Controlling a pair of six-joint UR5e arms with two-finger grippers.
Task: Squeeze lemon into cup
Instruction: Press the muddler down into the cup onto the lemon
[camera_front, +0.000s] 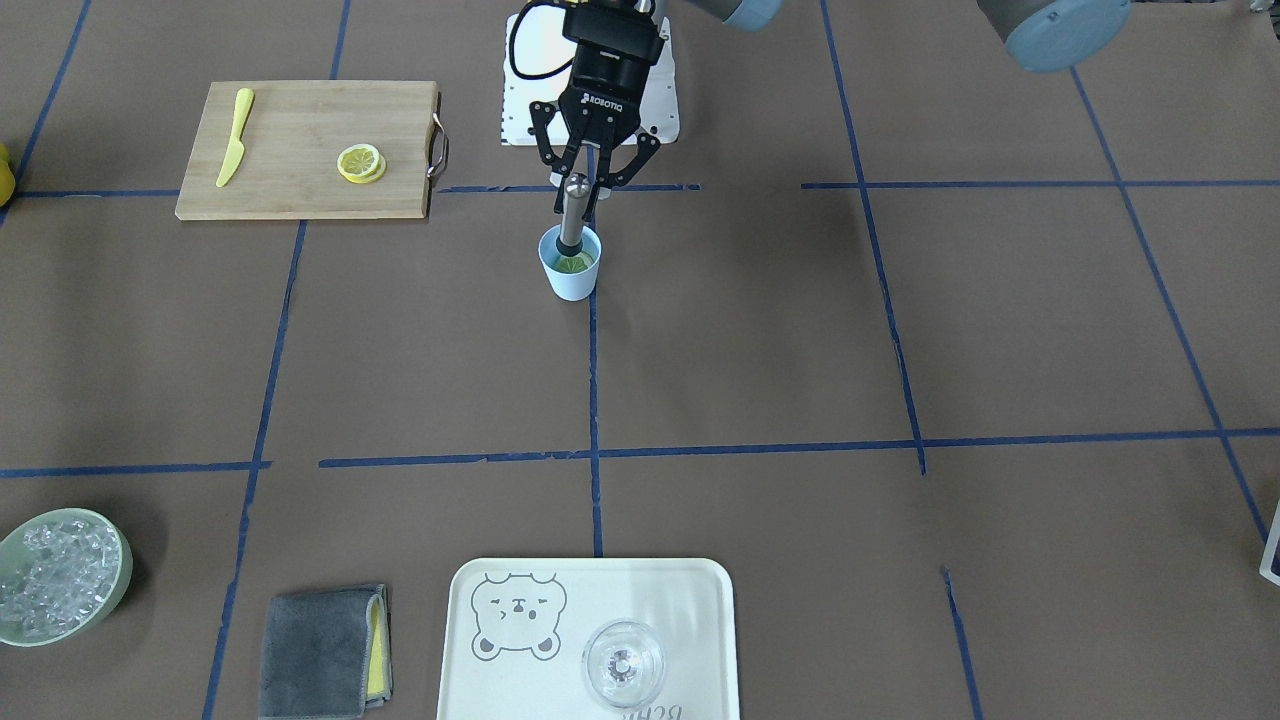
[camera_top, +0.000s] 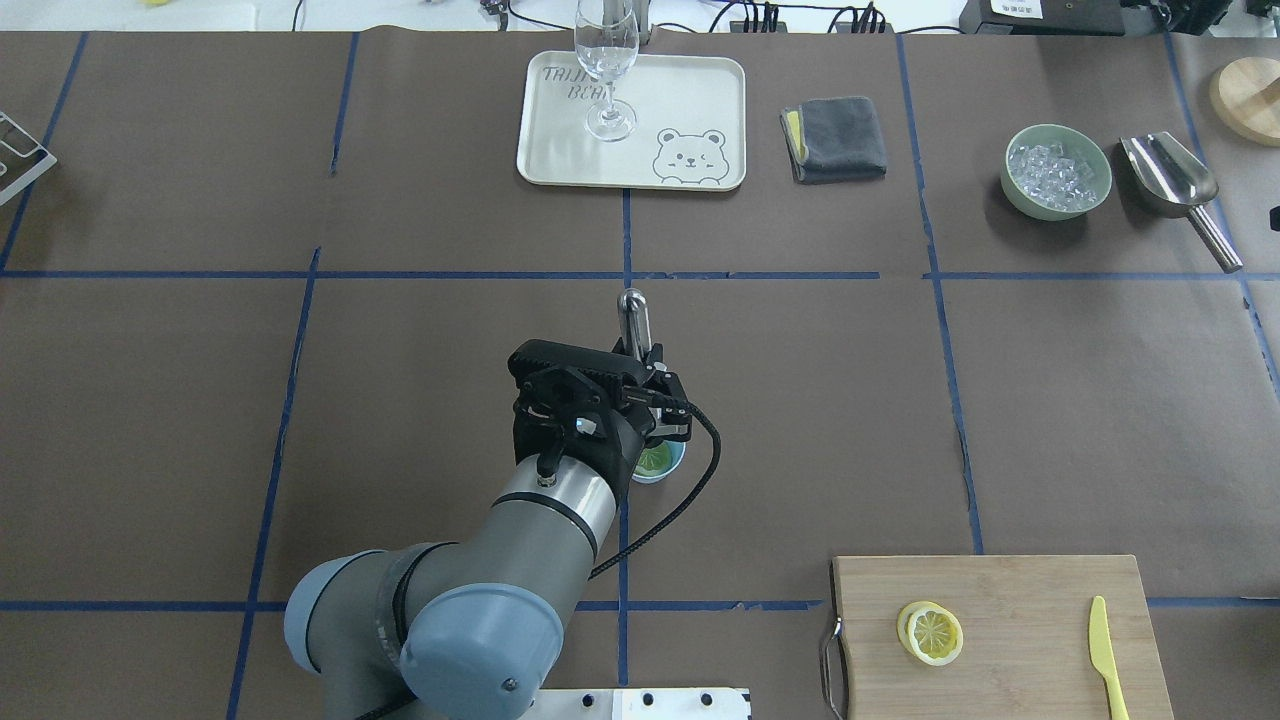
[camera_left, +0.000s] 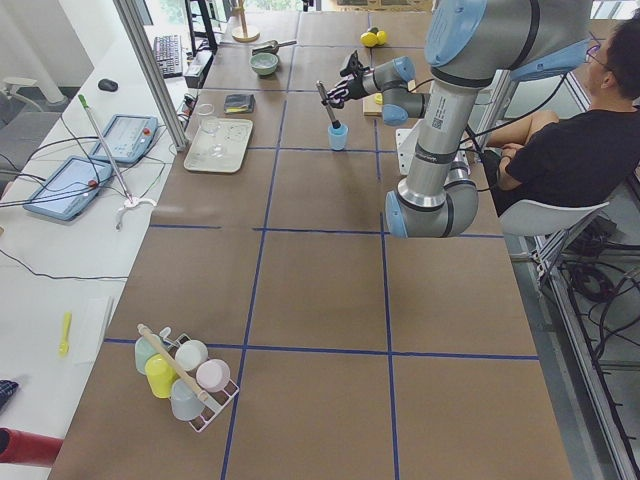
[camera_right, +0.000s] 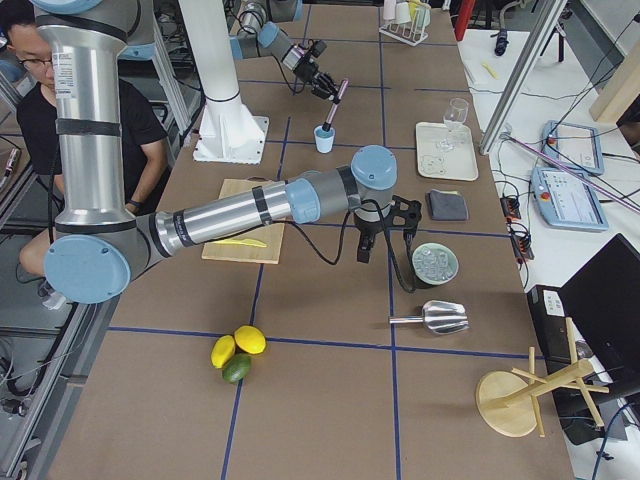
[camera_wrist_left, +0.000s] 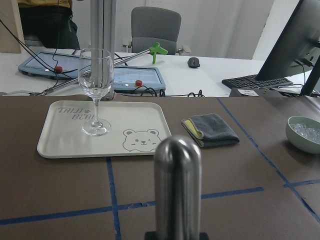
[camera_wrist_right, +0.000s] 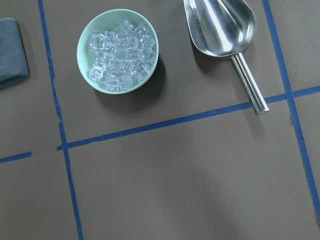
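The light-blue cup (camera_front: 570, 280) stands near the table's middle, and it also shows in the overhead view (camera_top: 672, 468). A lime slice (camera_front: 574, 265) lies inside it under the foot of a steel muddler (camera_front: 572, 215). My left gripper (camera_front: 583, 188) is shut on the muddler's upper part and holds it slightly tilted in the cup. The left wrist view shows the muddler's rounded top (camera_wrist_left: 177, 180). My right gripper (camera_right: 395, 235) hangs above the table near the ice bowl. It shows only in the exterior right view, and it is open.
A cutting board (camera_front: 300, 190) holds two stacked lemon slices (camera_front: 360, 162) and a yellow knife (camera_front: 235, 150). On the far side of the table are a tray (camera_front: 640, 585) with a wine glass (camera_front: 622, 662), a grey cloth (camera_front: 320, 650), the ice bowl (camera_wrist_right: 118, 50) and a metal scoop (camera_wrist_right: 220, 25).
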